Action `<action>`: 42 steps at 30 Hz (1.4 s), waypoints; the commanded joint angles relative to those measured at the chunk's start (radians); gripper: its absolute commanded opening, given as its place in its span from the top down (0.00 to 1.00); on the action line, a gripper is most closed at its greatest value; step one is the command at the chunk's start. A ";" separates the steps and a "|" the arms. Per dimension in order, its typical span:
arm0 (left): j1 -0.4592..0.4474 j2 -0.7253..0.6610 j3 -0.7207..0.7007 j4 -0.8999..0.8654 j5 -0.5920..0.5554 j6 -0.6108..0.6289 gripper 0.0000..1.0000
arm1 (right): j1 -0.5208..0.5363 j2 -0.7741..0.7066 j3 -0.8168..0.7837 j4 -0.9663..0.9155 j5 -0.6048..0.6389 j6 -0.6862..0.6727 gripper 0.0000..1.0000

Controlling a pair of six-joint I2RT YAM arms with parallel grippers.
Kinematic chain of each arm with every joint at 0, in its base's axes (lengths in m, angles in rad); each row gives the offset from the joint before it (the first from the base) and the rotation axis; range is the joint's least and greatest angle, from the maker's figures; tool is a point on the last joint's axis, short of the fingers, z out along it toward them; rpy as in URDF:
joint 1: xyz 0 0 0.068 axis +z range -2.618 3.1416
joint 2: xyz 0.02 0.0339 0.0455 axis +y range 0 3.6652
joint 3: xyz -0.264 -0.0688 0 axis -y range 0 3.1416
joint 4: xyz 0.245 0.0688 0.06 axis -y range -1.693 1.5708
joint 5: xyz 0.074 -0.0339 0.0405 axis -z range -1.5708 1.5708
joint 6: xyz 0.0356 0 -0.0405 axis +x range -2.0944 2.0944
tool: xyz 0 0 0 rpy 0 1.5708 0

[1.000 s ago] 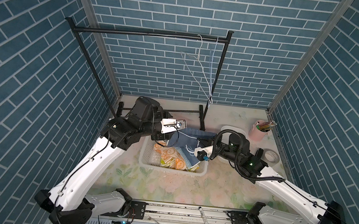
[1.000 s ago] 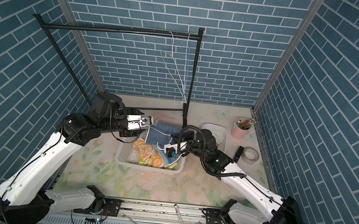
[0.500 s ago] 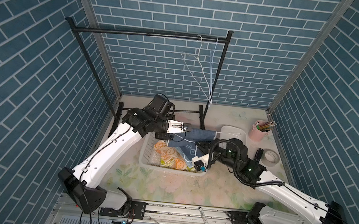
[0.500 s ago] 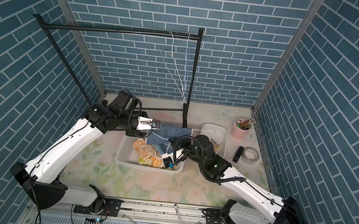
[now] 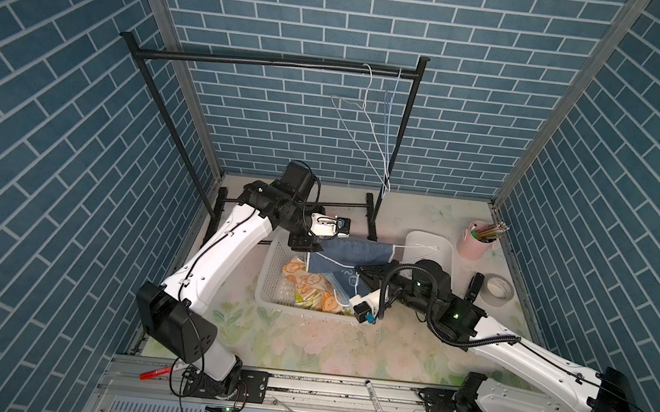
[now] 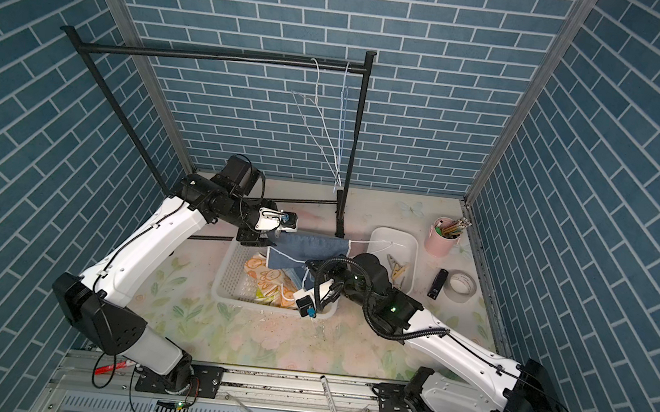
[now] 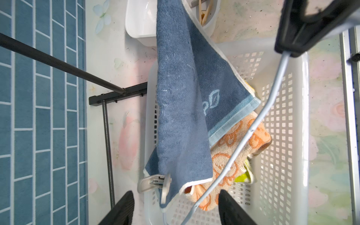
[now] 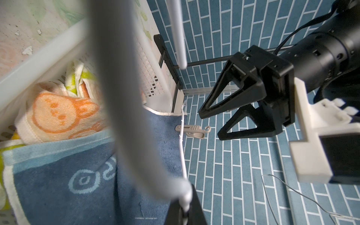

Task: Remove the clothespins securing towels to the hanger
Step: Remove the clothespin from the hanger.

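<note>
Left gripper [image 5: 307, 244], jaws apart, at the basket's [image 5: 270, 280] far rim in a top view. Left wrist: 1 grey clothespin [image 7: 153, 182] pins the blue towel [image 7: 181, 97] over the basket, just ahead of the jaws. Right wrist: right gripper [image 8: 185, 212] clamped on the hanger [image 8: 120, 97] above the basket. Looks like the approach; next, squeeze the pin's tails and pull it off.

Clear gap between left gripper [image 7: 175, 202] and grey clothespin [image 7: 153, 183] at the blue towel [image 7: 179, 97] corner; hanger wire [image 7: 272, 97] crosses close alongside, basket [image 7: 303, 116] rim sits beneath, black rack bar [image 7: 108, 146] lies nearby on the table.
</note>
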 commanded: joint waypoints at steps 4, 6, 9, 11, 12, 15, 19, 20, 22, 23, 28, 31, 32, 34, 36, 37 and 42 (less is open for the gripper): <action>0.004 0.046 0.015 -0.032 -0.042 0.016 0.31 | 0.015 -0.012 0.001 0.049 0.007 -0.052 1.00; 0.004 0.053 0.009 -0.028 -0.058 0.021 0.33 | 0.017 -0.012 -0.001 0.052 0.009 -0.050 1.00; 0.004 0.061 0.001 -0.017 -0.079 0.022 0.36 | 0.022 -0.009 -0.001 0.054 0.013 -0.050 1.00; 0.005 0.062 -0.003 -0.010 -0.090 0.022 0.39 | 0.022 -0.005 0.000 0.056 0.014 -0.050 1.00; 0.005 0.062 -0.002 -0.009 -0.094 0.022 0.42 | 0.024 -0.004 0.000 0.059 0.014 -0.050 1.00; 0.004 0.063 -0.004 0.000 -0.110 0.022 0.50 | 0.023 -0.003 -0.001 0.060 0.014 -0.049 1.00; 0.005 0.058 -0.024 0.029 -0.138 0.023 0.47 | 0.028 0.001 0.002 0.061 0.014 -0.049 1.00; 0.004 0.055 -0.025 0.032 -0.135 0.023 0.46 | 0.026 0.003 0.002 0.063 0.016 -0.050 1.00; 0.004 0.048 -0.022 0.034 -0.119 0.024 0.45 | 0.028 0.004 0.002 0.061 0.017 -0.049 1.00; 0.004 0.042 -0.021 0.033 -0.109 0.024 0.45 | 0.028 0.004 0.002 0.062 0.019 -0.049 1.00; 0.006 0.011 -0.023 0.042 -0.092 0.022 0.43 | 0.032 0.013 0.003 0.062 0.016 -0.049 1.00; 0.011 0.003 -0.025 0.039 -0.095 0.022 0.42 | 0.034 0.019 0.003 0.065 0.020 -0.054 1.00; 0.014 0.001 -0.025 0.040 -0.095 0.023 0.41 | 0.034 0.021 0.003 0.066 0.020 -0.056 1.00; 0.015 0.000 -0.026 0.043 -0.094 0.023 0.40 | 0.036 0.022 0.003 0.064 0.024 -0.060 1.00; 0.020 0.004 -0.024 0.040 -0.090 0.022 0.39 | 0.037 0.022 0.005 0.064 0.023 -0.060 1.00; 0.021 0.008 -0.022 0.039 -0.088 0.023 0.38 | 0.037 0.022 0.004 0.065 0.022 -0.060 1.00; 0.021 0.056 0.000 0.004 -0.063 0.023 0.37 | 0.039 0.022 0.005 0.065 0.027 -0.064 1.00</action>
